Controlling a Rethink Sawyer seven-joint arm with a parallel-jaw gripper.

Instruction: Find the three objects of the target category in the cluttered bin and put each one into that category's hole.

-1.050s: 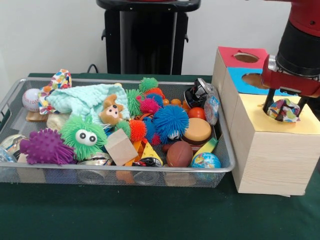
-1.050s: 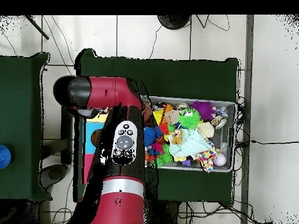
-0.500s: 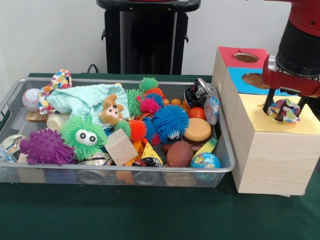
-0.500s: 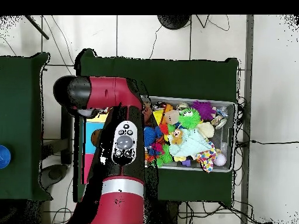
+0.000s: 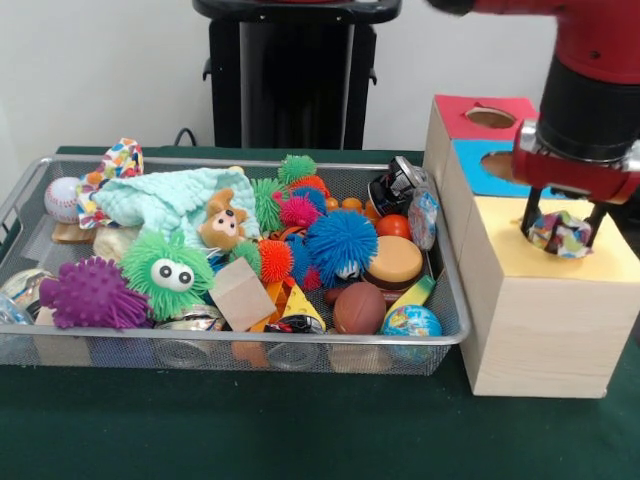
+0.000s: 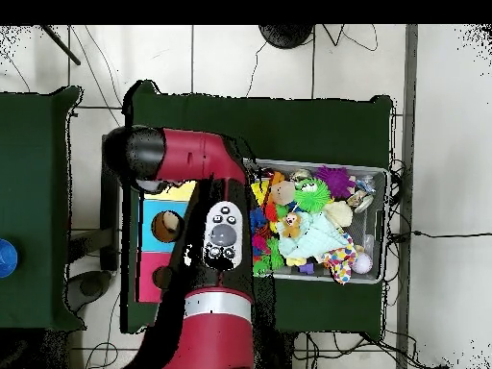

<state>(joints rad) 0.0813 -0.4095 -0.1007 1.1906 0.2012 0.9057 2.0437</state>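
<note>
My gripper [image 5: 558, 228] hangs over the yellow top of the wooden box [image 5: 540, 330], right of the bin. It is shut on a crumpled multicoloured cloth [image 5: 556, 234] that sits low, just at the yellow surface; any hole beneath it is hidden. The box's blue hole [image 5: 502, 163] and red hole [image 5: 491, 117] lie behind. In the wire bin [image 5: 250, 341] a mint cloth with a bear [image 5: 170, 200] and a patterned cloth [image 5: 120, 158] lie at the back left. From overhead the arm [image 6: 221, 240] covers the gripper.
The bin is packed with spiky balls [image 5: 340, 243], a green googly-eyed ball [image 5: 168, 270], a purple spiky ball [image 5: 92, 294], a wooden block [image 5: 242, 293], a baseball [image 5: 61, 197] and a globe ball [image 5: 411, 322]. The black pedestal [image 5: 290, 75] stands behind.
The gripper with the cloth has shifted a little leftward and lower in the front view; overhead, the arm has swung toward the bin, uncovering the blue and red holes.
</note>
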